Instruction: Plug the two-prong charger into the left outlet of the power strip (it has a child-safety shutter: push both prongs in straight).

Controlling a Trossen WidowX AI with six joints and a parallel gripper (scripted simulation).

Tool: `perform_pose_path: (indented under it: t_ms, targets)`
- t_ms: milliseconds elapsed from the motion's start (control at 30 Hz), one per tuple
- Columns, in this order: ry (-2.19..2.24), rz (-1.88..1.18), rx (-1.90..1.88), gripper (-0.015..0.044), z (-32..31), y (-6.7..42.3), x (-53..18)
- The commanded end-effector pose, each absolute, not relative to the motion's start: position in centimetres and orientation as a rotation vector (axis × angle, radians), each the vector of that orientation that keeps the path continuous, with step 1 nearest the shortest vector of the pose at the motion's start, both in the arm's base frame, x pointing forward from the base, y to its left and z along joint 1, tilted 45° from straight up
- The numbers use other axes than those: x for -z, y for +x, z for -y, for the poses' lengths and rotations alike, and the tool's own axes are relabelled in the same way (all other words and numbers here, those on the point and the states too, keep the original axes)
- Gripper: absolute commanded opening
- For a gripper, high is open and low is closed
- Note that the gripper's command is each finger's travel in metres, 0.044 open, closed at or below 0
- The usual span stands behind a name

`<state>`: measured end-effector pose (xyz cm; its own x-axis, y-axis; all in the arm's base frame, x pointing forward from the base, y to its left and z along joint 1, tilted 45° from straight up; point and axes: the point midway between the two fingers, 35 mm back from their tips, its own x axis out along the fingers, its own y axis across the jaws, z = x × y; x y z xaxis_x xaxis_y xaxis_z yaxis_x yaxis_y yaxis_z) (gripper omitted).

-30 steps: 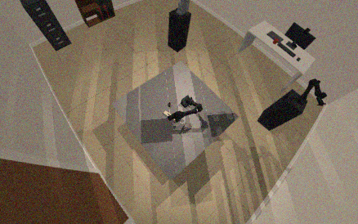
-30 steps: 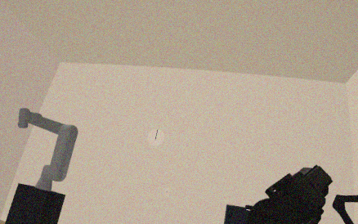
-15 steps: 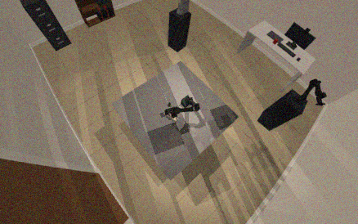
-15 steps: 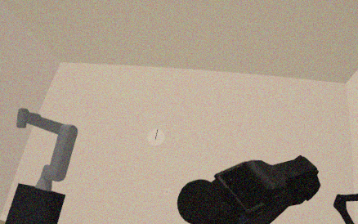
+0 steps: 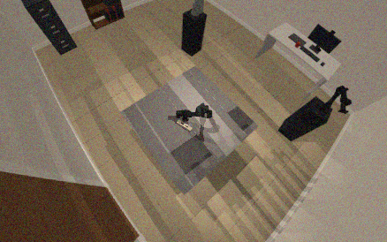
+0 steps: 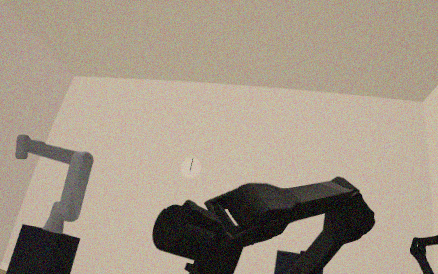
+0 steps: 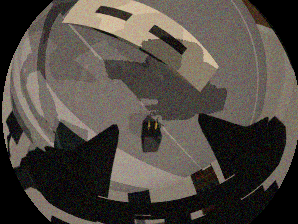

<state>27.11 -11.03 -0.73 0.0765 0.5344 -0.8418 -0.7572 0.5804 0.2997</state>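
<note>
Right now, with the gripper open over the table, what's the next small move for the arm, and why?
Probably ease the open, empty gripper down toward the small dark charger, which lies on the table between its fingers. The charger is ungrasped, and the cream power strip lies beyond it, so grasping comes before any plugging.

Grey patchwork table top (image 5: 155, 115) carries it all: a cream rectangular power strip (image 5: 184, 125) lies flat at its middle, and a small dark charger block (image 7: 152, 135) sits apart from the strip, just beside it on the grey.
</note>
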Motion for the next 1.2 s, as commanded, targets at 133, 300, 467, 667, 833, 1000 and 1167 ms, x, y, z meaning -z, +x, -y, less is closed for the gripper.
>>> perform_pose_path:
  t_ms: [133, 300, 467, 667, 833, 1000, 1167]
  targets:
    - [-0.136, -1.159, -0.974, 0.044, 12.7, 24.9, 2.9]
    - [-0.072, -1.166, -0.963, 0.044, 13.6, 23.5, 4.0]
    - [-0.006, -1.167, -0.952, 0.044, 14.4, 22.1, 5.1]
    - [0.052, -1.165, -0.942, 0.044, 14.9, 21.0, 5.9]
    - [0.052, -1.165, -0.942, 0.044, 14.6, 21.0, 6.3]
    - [0.052, -1.165, -0.942, 0.044, 14.0, 21.2, 7.0]
    - [0.052, -1.164, -0.942, 0.044, 13.8, 21.2, 7.2]
